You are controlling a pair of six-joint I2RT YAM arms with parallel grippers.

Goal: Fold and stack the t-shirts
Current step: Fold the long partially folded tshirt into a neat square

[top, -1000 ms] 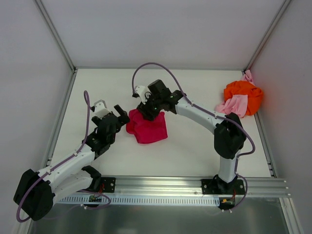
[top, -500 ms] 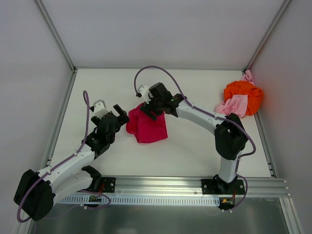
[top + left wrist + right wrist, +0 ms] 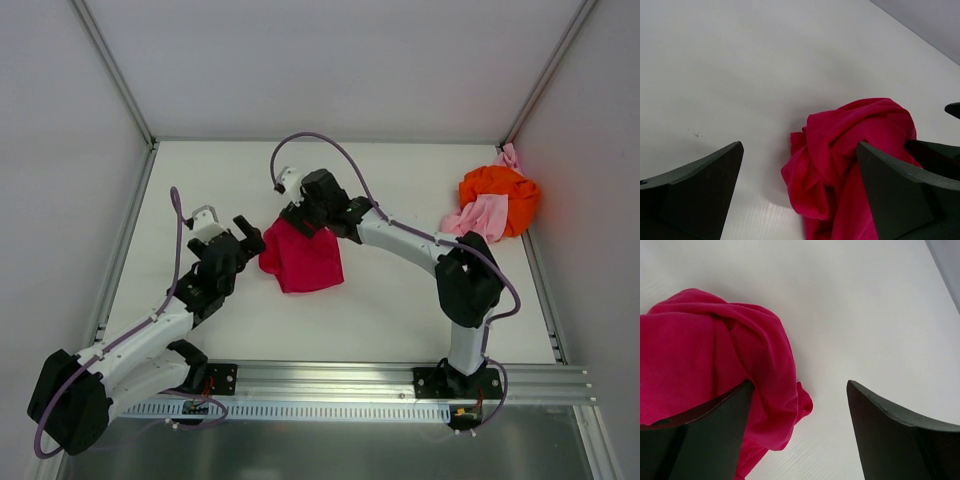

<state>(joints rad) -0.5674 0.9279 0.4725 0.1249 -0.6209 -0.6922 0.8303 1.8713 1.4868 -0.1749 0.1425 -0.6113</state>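
Observation:
The crimson t-shirt (image 3: 302,260) lies crumpled in the middle of the table. My left gripper (image 3: 243,236) is open at its left edge; in the left wrist view (image 3: 799,146) the shirt (image 3: 855,145) lies between and beyond the wide-apart fingers, ungripped. My right gripper (image 3: 299,215) is open over the shirt's far edge; in the right wrist view (image 3: 800,384) the shirt (image 3: 715,345) lies under the left finger (image 3: 705,440) and part of the gap. The orange t-shirt (image 3: 503,192) and the pale pink t-shirt (image 3: 478,215) lie bunched together at the far right.
White walls with metal frame posts close the table on the left, back and right. The orange and pink heap sits against the right wall (image 3: 580,200). An aluminium rail (image 3: 330,380) runs along the near edge, carrying both arm bases.
My right gripper has shifted a little toward the far left along the shirt's far edge. The shirt's top edge looks slightly flatter. The left arm has hardly moved.

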